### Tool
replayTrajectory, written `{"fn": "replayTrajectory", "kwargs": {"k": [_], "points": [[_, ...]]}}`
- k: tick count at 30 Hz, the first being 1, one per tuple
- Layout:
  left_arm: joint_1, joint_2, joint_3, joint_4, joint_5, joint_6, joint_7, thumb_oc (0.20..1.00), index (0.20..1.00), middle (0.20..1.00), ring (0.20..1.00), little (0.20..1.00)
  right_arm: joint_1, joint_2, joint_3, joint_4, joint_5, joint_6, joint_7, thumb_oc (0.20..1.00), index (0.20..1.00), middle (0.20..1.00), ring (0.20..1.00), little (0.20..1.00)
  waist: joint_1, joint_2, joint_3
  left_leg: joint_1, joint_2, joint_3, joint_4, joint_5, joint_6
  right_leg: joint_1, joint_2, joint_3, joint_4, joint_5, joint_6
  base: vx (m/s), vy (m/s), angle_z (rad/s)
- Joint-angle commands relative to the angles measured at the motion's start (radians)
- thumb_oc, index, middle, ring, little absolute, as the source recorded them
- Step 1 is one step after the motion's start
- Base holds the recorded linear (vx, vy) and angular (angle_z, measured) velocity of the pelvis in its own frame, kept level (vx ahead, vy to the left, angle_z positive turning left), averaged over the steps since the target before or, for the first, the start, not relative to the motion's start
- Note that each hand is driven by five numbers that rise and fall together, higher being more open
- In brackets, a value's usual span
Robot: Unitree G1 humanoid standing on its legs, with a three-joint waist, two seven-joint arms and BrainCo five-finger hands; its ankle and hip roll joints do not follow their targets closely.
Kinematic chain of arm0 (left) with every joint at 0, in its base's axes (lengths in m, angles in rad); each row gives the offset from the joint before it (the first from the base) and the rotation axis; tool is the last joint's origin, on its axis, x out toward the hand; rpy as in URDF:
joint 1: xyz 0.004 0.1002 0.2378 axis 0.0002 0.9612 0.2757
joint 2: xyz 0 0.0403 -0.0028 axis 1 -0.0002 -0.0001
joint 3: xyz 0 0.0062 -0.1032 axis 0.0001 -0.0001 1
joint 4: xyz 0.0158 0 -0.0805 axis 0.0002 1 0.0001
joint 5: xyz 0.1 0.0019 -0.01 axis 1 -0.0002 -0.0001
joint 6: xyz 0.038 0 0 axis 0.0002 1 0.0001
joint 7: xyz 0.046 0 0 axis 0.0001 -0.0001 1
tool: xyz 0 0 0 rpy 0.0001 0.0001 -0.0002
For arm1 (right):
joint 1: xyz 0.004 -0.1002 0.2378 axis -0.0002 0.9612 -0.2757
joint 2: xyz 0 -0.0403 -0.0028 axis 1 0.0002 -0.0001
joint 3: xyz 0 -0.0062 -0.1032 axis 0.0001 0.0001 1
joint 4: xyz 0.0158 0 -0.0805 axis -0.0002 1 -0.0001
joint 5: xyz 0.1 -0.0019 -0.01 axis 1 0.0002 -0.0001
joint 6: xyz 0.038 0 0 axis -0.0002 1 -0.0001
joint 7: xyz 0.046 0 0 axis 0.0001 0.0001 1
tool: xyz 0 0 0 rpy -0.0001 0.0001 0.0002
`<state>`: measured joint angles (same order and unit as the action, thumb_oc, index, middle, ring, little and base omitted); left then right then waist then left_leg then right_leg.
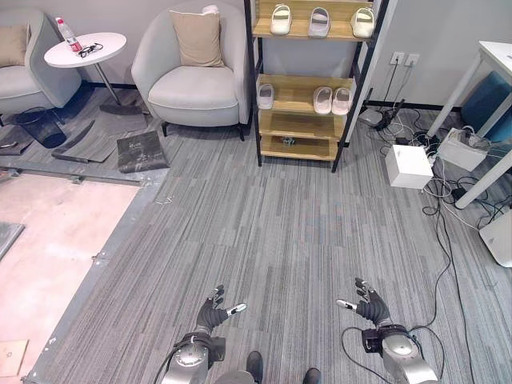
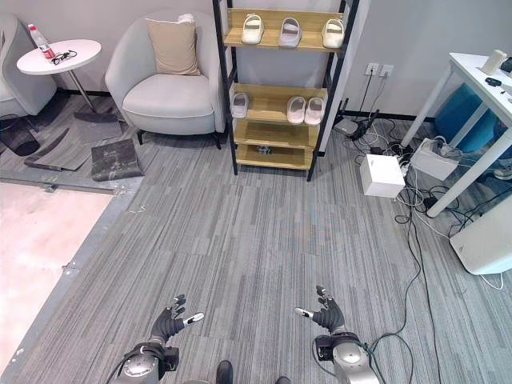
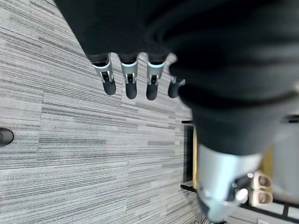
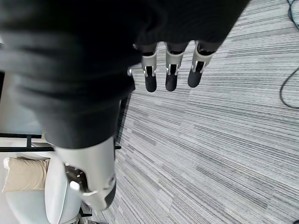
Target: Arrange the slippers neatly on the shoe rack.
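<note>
While the slippers [image 1: 318, 22] sit in rows on the top and middle shelves of the shoe rack [image 1: 310, 80] by the grey armchair [image 1: 194, 72], the left hand [image 1: 214, 310] and right hand [image 1: 370, 305] hover low over the carpet [image 1: 280, 232], fingers spread and empty.

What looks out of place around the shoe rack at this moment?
On the shoe rack, the middle shelf holds a lone slipper set apart from a tight pair. Dark floor panels lie loose by the armchair.

No legible text or labels anywhere.
</note>
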<state>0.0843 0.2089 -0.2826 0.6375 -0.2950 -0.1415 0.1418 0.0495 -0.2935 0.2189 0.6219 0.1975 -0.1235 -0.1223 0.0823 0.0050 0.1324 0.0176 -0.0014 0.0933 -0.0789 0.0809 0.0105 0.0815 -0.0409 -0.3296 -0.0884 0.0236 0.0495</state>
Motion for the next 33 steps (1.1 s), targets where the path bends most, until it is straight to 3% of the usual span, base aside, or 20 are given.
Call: {"fn": "replayTrajectory", "kwargs": {"k": [1, 11, 24, 31, 33], "points": [[-0.039, 0.011, -0.019, -0.022, -0.017, -0.031, -0.006, 1.0, 1.0, 1.0, 1.0, 1.0, -0.031, -0.011, 0.011, -0.031, 0.013, -0.03, -0.012, 1.0, 1.0, 1.0, 1.0, 1.0, -0.001, -0.019, -0.028, -0.012, 0.025, -0.031, -0.008, -0.024, -0.064, -0.004, -0.072, -0.008, 0.001, -0.02, 0.08, 0.0, 0.0, 0.0], [0.004, 0.026, 0.017, -0.029, -0.024, -0.027, -0.007, 1.0, 1.0, 1.0, 1.0, 1.0, -0.011, -0.008, 0.023, -0.027, -0.005, -0.015, -0.002, 1.0, 1.0, 1.0, 1.0, 1.0, -0.032, -0.019, -0.022, -0.002, 0.026, -0.01, -0.008, -0.03, -0.065, -0.002, -0.075, 0.008, 0.001, -0.019, 0.08, 0.0, 0.001, -0.03], [0.045, 0.039, 0.056, -0.081, -0.051, -0.031, -0.013, 1.0, 1.0, 1.0, 1.0, 1.0, 0.003, -0.009, 0.016, -0.042, -0.005, -0.007, 0.015, 1.0, 1.0, 1.0, 1.0, 1.0, -0.025, -0.018, -0.012, 0.012, 0.02, -0.007, -0.008, -0.043, -0.058, 0.007, -0.082, 0.014, 0.001, -0.023, 0.083, 0.01, 0.008, -0.04], [0.051, 0.038, 0.049, -0.089, -0.042, -0.025, -0.02, 1.0, 1.0, 1.0, 1.0, 1.0, 0.0, -0.006, 0.012, -0.051, 0.005, -0.009, 0.021, 1.0, 1.0, 1.0, 1.0, 1.0, -0.013, -0.021, -0.002, 0.007, 0.013, -0.02, -0.008, -0.043, -0.057, 0.015, -0.088, -0.004, 0.001, -0.025, 0.086, 0.01, 0.005, 0.01], [0.025, 0.036, 0.037, -0.079, -0.034, -0.024, -0.02, 1.0, 1.0, 1.0, 1.0, 1.0, -0.001, -0.001, 0.0, -0.053, 0.011, -0.013, 0.013, 1.0, 1.0, 1.0, 1.0, 1.0, -0.013, -0.021, 0.007, -0.01, 0.012, -0.022, 0.0, -0.031, -0.075, 0.023, -0.097, -0.043, 0.001, -0.02, 0.085, -0.03, 0.012, 0.14]]}}
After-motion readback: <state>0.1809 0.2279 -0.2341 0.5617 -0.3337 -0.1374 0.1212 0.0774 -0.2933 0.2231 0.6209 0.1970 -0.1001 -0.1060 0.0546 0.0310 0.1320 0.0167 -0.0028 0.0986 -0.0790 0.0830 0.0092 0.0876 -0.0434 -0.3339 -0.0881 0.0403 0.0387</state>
